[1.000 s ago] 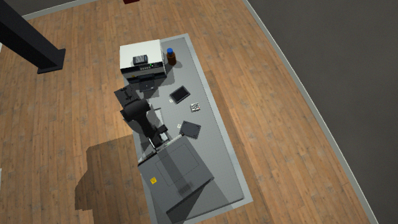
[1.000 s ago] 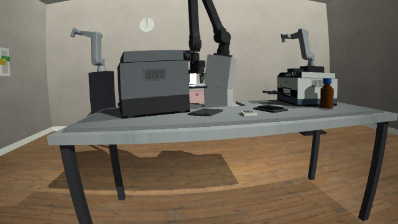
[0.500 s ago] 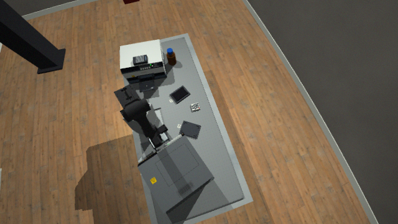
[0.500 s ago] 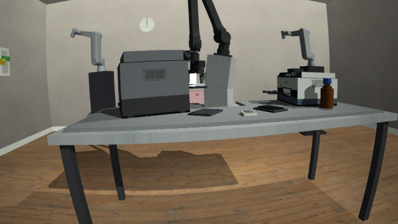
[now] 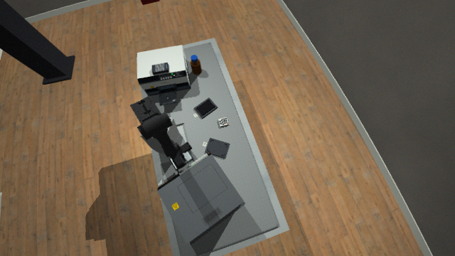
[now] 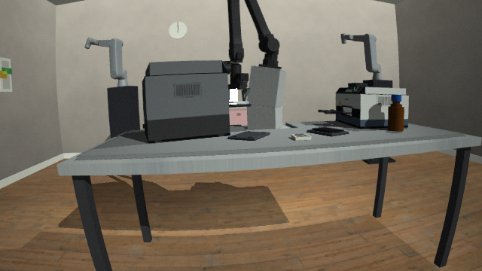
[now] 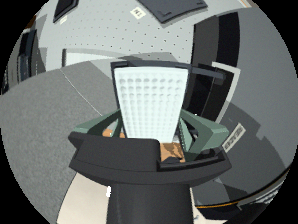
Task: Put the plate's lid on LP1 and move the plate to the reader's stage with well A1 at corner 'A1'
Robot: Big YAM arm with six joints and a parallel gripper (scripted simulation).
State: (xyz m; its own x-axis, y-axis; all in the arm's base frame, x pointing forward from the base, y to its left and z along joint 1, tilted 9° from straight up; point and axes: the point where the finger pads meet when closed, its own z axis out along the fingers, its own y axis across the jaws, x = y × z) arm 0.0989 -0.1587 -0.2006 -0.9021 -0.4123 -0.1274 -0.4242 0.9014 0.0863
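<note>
You're at the plate-loading step: the fingers (image 5: 185,158) (image 6: 239,94) appear to grip the white, dimpled rectangular plate (image 5: 187,156) (image 6: 233,96) (image 7: 152,97) over the reader's stage, by the table's arm-side edge. Confirm A1 and seating before you release.

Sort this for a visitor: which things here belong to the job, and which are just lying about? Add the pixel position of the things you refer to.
Part of the job:
- white welled plate (image 7: 152,100)
- grey reader (image 5: 202,188) (image 6: 188,98)
- white dispenser (image 5: 160,57) (image 6: 369,105)
- dark bench pad by the reader (image 5: 217,148) (image 6: 249,135) (image 7: 172,7) and dark bench pad nearer the dispenser (image 5: 205,108) (image 6: 327,131) (image 7: 65,9), seemingly the named positions

Just about:
- brown bottle (image 5: 195,67) (image 6: 396,117)
- small white item (image 5: 223,122) (image 6: 300,138)
- wall clock (image 6: 178,30)
</note>
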